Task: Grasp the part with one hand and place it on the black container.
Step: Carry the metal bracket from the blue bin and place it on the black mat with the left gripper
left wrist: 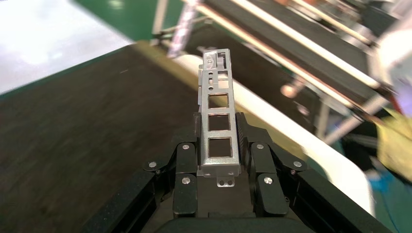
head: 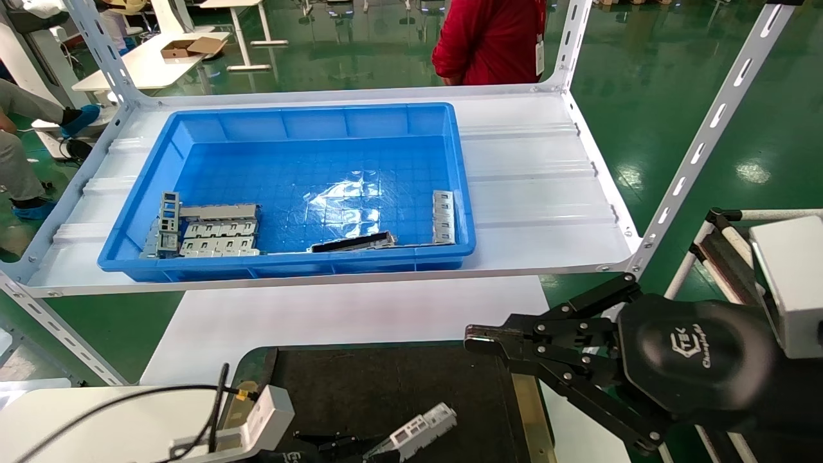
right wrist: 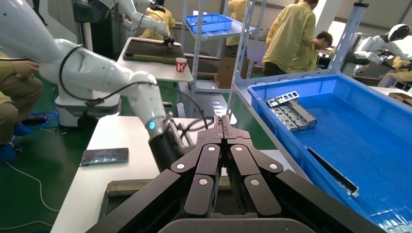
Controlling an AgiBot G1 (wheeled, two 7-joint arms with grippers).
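My left gripper point(left wrist: 218, 127) is shut on the part point(left wrist: 217, 121), a slim silver-grey bar with square cutouts, and holds it over the black container point(left wrist: 73, 126). In the head view the part point(head: 421, 429) sticks out to the right above the black container point(head: 386, 386) at the bottom, with the left gripper point(head: 350, 449) just behind it. My right gripper point(head: 479, 341) is shut and empty at the container's right side; in its own view the fingertips point(right wrist: 224, 127) are pressed together.
A blue plastic bin point(head: 296, 263) on the white shelf holds grey multi-slot plates point(head: 215, 235), a dark flat strip point(head: 353, 243) and another grey part point(head: 443, 215). Slotted shelf posts point(head: 701, 148) stand at the sides. A person in red point(head: 492, 38) stands behind.
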